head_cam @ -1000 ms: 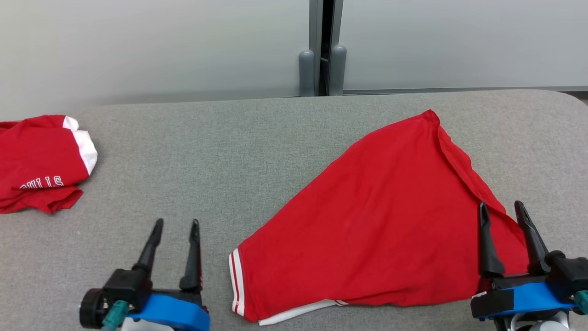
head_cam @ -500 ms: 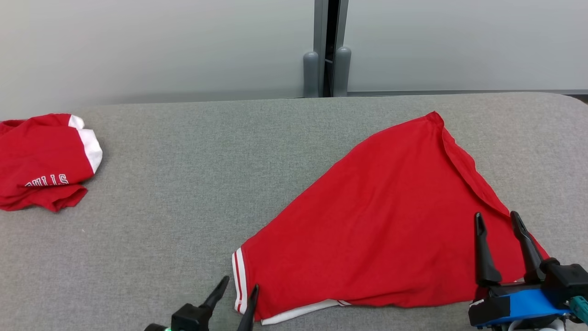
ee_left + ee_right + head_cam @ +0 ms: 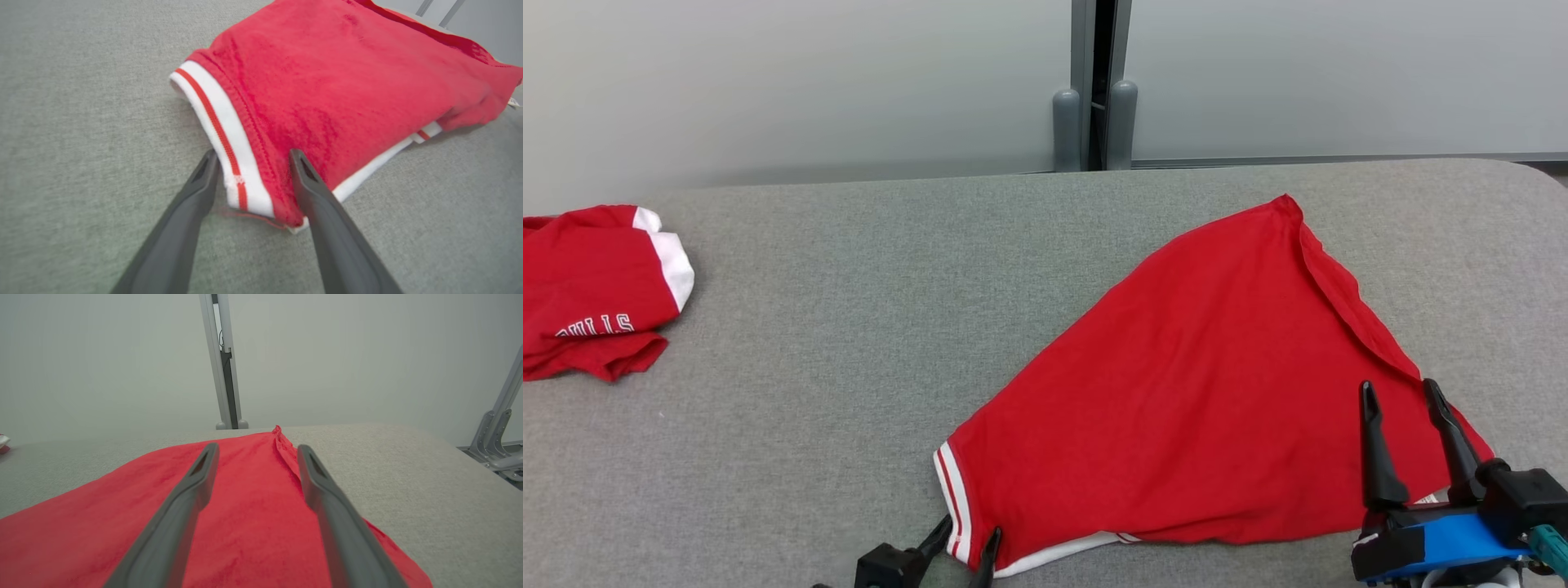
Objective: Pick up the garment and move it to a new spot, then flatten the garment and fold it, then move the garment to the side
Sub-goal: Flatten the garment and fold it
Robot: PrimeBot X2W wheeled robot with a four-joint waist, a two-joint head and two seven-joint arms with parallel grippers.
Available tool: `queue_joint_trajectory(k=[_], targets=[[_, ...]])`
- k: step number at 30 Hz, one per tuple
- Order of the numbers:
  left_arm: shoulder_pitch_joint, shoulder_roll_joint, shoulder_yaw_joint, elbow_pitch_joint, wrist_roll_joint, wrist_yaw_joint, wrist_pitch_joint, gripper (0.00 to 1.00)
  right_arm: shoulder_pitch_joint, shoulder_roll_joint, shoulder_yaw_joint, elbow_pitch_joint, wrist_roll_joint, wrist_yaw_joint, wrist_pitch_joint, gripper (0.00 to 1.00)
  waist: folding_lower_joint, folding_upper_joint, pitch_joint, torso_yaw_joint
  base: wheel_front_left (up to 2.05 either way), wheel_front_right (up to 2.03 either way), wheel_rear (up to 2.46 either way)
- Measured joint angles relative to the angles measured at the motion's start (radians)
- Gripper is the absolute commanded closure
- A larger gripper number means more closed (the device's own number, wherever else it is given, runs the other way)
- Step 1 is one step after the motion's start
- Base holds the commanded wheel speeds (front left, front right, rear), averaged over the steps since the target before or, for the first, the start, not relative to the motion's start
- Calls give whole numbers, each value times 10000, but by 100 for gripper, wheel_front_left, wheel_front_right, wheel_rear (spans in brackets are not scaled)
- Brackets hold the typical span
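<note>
Red garment (image 3: 1209, 392) lies flat on grey table (image 3: 849, 327), right of middle. Left gripper (image 3: 971, 525) fingers spread, one each side of white-striped near corner, not squeezing. Right gripper (image 3: 1397, 384) fingers spread over garment's right corner. Other red shirt (image 3: 596, 286) far left.

Light is bright, even and diffuse, leaving just a thin, soft shadow under the near edge of the garment (image 3: 1201, 384) on the counter (image 3: 849, 327), deepest in the left wrist view. The head view is sharp from edge to edge, the counter's weave crisp. The 2 wrist views are softer and stretched by the wide angle towards their edges: the fingers of the left end effector (image 3: 253, 154) and right end effector (image 3: 255, 448) smear out of focus low in the frame, and the wall (image 3: 122, 355) behind is a hazy, featureless grey.
</note>
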Motion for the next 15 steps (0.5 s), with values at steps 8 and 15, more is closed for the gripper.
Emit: queue_joint_trajectory(k=[8,15], targets=[[-321,0,-272,-257,-82,8,0,100,1,2,-27,-13,31,0,0,0,1,0,-59,-22,0,0,0],[-473,0,-222,-1894,163,33,-2,100,20,23,-81,-46,73,0,0,0,1,0,-122,46,0,0,0]])
